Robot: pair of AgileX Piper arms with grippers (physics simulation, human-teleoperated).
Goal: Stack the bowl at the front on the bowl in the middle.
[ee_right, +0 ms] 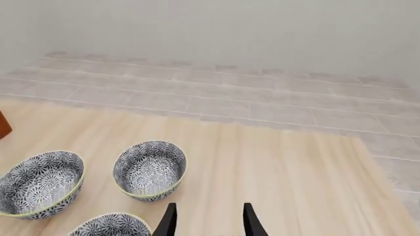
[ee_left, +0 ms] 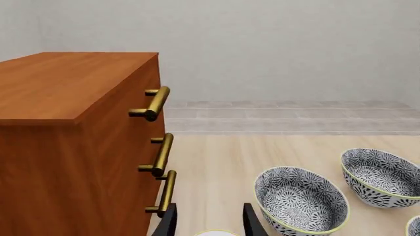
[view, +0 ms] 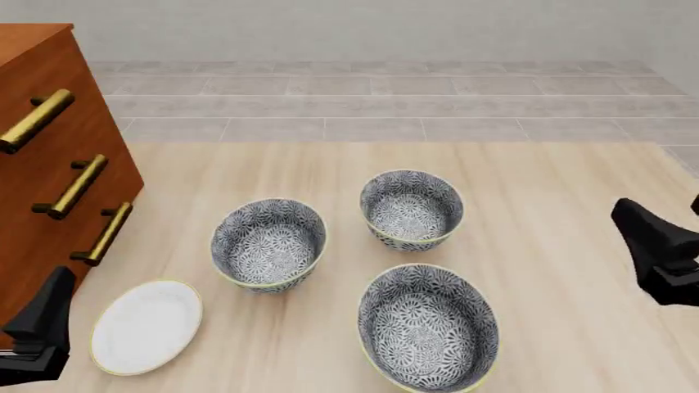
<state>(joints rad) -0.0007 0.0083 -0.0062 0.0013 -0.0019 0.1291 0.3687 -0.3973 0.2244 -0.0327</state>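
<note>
Bench [view: 568, 205]: nothing lifted yet, approach step. Bowl at the front [view: 428, 336] left of right gripper [ee_right: 205, 216], nearer camera; bowl in the middle [view: 268, 243] beyond, further left. Both deep, grey-white floral, yellow-green rim. Right gripper wide, empty; left gripper [ee_left: 208, 219] likewise. Next: right gripper descends onto front bowl's rim.

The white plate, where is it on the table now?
In the front view the white plate lies flat at the near left, below the wooden dresser, to the left of the three bowls and apart from them.
</note>
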